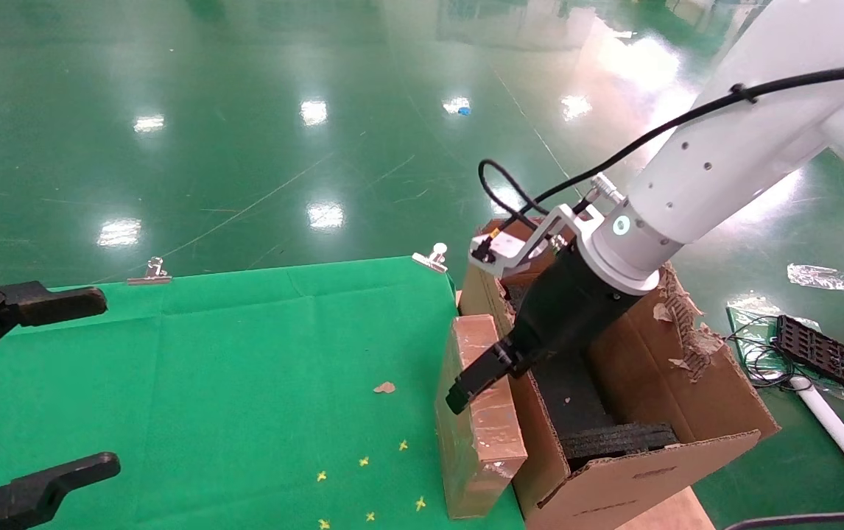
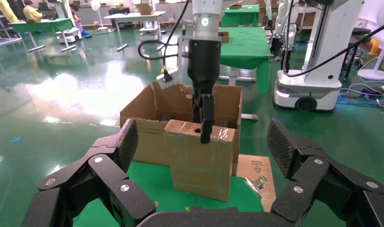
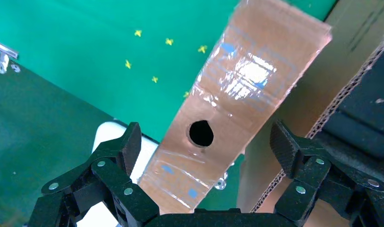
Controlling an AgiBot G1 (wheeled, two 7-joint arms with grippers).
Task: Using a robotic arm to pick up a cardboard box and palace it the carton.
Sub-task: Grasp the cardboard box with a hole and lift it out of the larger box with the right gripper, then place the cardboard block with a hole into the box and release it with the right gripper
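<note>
The slim brown cardboard box [image 1: 477, 434] stands on end at the green table's right edge, its narrow taped face with the round hole [image 3: 200, 133] on top. It rests against the large carton [image 1: 650, 471], which has a torn flap and black foam inside. The white right arm's gripper [image 1: 473, 379] is open and straddles the box's top; one finger hangs in front of the top edge [image 2: 206, 127]. The fingers [image 3: 126, 146] stand apart from the box sides. My left gripper [image 1: 109, 381] is open and empty at the table's left.
Binder clips [image 1: 431, 258] [image 1: 149, 274] hold the green cloth at the table's far edge. A cardboard scrap [image 1: 384, 387] and small yellow marks lie on the cloth. A black tray [image 1: 825, 355] and cables lie on the floor to the right.
</note>
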